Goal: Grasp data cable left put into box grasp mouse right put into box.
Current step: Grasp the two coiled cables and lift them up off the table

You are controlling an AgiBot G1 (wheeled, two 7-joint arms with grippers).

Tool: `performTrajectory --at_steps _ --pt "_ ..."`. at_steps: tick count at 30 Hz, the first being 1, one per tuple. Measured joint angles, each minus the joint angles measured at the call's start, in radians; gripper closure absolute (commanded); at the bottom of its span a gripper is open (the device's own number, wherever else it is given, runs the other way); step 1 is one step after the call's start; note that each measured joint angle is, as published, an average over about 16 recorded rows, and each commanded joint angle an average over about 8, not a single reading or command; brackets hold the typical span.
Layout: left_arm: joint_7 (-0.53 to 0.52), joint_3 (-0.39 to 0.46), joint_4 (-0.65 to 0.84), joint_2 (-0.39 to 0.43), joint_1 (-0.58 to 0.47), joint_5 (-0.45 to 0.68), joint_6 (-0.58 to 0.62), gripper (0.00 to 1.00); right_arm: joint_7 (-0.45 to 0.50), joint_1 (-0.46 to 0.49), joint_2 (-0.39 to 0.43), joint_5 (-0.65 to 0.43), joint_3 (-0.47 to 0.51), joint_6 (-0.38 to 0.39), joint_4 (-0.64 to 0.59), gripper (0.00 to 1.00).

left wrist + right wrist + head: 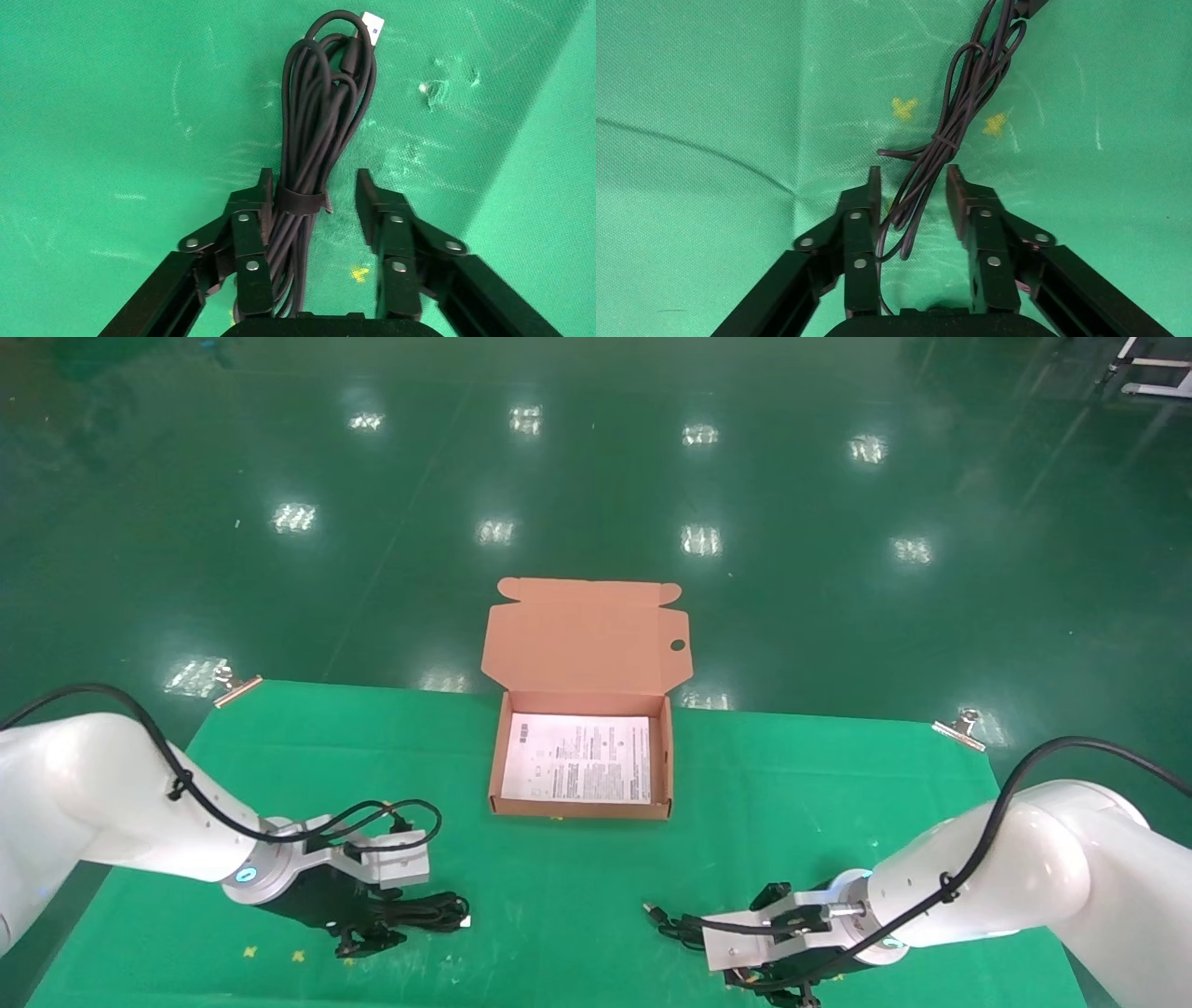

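Green cloth covers the surface (pixel 577 896), and both arms are lowered to its near edge. Left tool (pixel 314 210): its jaws stand partly spread, straddling the data cable (pixel 316 140), which lies flat on the cloth. One pad sits against the bundle at its strap; the other pad stands apart from it, so the grip is not closed. The bundle's long axis runs straight out from the palm between the fingers, ending in the silvery plug (pixel 372 24). In the head view that axis lies across the near left of the surface, plug end pointing toward the centre. Closing across the bundle's narrow width, at the strap, appears to be the next requirement.

Right tool (pixel 914 203): its jaws are moderately spread over the thin cord (pixel 947 133) of the mouse, whose tied loops run out from between the fingers. The mouse body itself is not clearly seen in any view; it may lie beneath the palm. In the head view the right tool (pixel 778 961) is at the near right, the cord's plug (pixel 655 913) pointing inward.

Farther off, at the mid-far edge, the box (pixel 580 808) stands with its lid raised, a white printed sheet (pixel 577 758) in its bottom. It lies roughly equidistant from both arms, ahead and inward of each.
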Motion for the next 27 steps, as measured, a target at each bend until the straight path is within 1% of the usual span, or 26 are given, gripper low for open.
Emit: performTrajectory --at_steps 20,27 --pt "0.0 0.0 -0.004 -0.002 -0.001 0.001 0.0 1.0 0.003 0.004 0.004 0.002 0.004 0.002 0.005 1.0" --pt "0.003 -0.012 -0.042 -0.027 -0.028 -0.007 -0.004 1.0 0.046 0.045 0.052 0.006 0.04 0.022 0.063 1.0"
